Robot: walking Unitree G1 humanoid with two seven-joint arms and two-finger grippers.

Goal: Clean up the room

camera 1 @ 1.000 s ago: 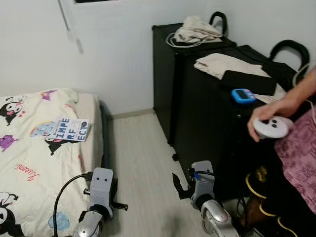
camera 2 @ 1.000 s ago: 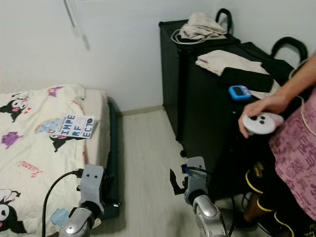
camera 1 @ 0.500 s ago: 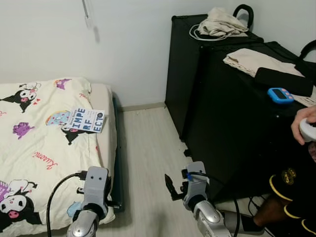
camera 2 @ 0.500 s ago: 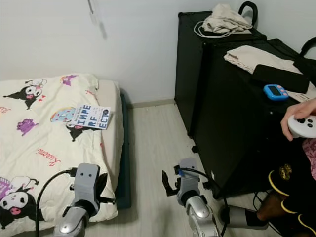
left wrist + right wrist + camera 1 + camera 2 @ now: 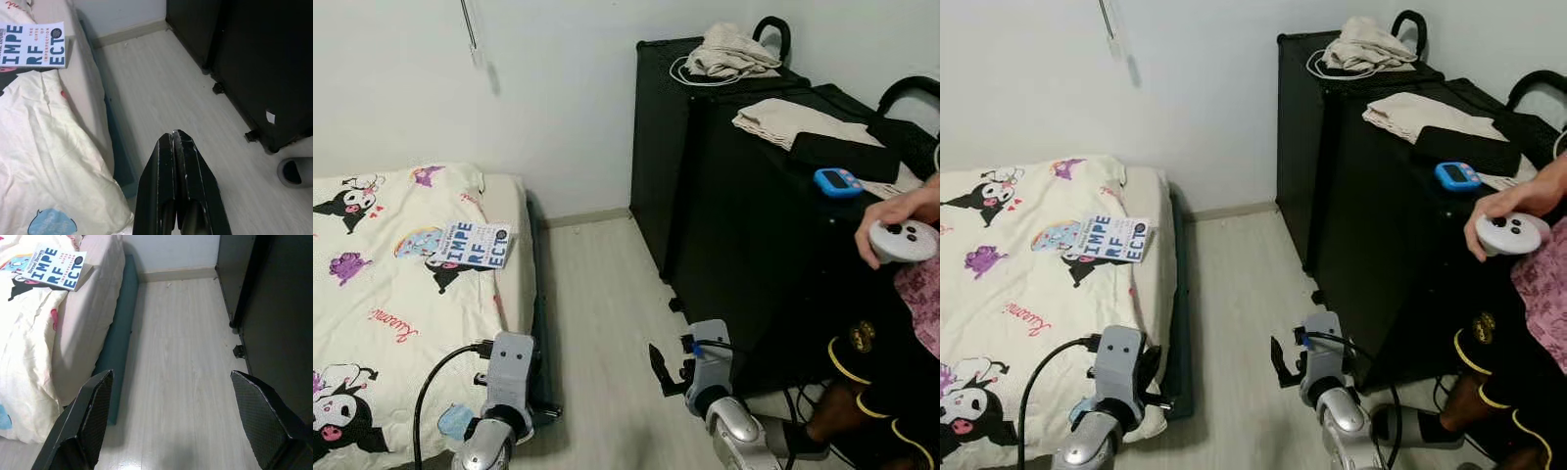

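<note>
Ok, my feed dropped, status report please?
Left gripper shut, right gripper open, both empty, well above the pale wood floor. White book with blue lettering lies on the cartoon-print bedspread. Person's hand holds a white controller beside the black cabinet.

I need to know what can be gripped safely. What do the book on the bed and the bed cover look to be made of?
The book looks like a paperback: thin, flat, matt printed white card cover with blue letters. The bed cover looks like soft woven cotton-like fabric: cream, cartoon-printed, creased and draping over the mattress edge. The exact fibre can't be told.
</note>
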